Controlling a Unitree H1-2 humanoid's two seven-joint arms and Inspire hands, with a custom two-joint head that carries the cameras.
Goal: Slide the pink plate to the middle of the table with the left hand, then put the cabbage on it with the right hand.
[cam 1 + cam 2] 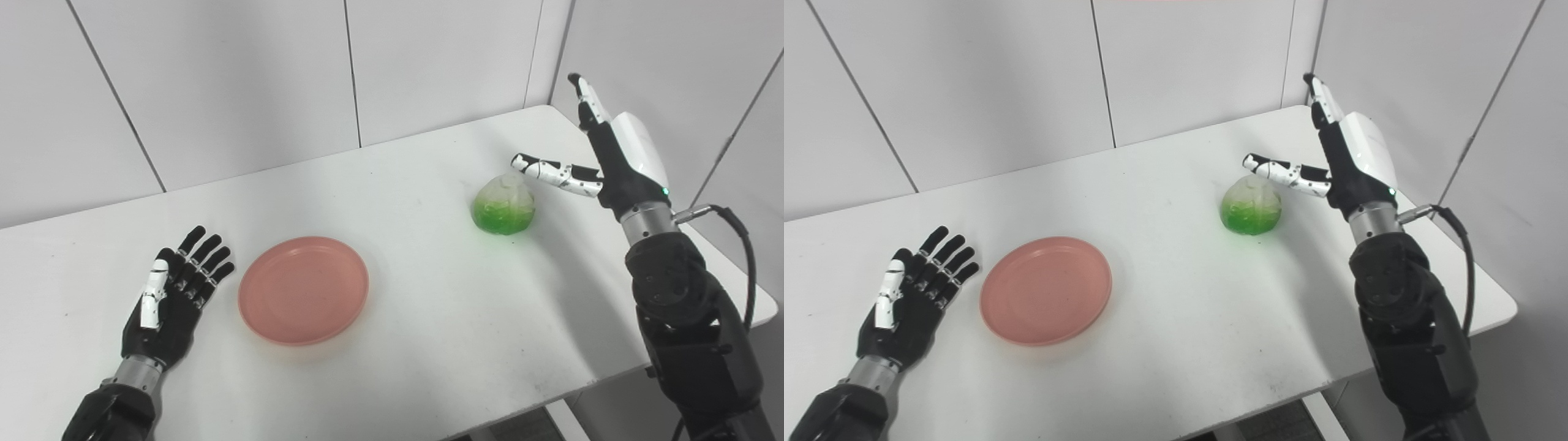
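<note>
Both hands spread wide, holding nothing.
Left hand (168, 300) lies lower left, beside the pink plate (303, 290); right hand (612, 159) hovers right of the cabbage (503, 205).

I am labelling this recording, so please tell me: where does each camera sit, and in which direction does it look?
Left eye view: on the head, looking down at the white table; shows the left hand open beside the pink plate, and the right hand open by the cabbage.
Right eye view: on the head, slightly to the right, same downward look; both arms enter from the bottom edge.
Shared: table, plate, cabbage, both hands, wall panels.
</note>
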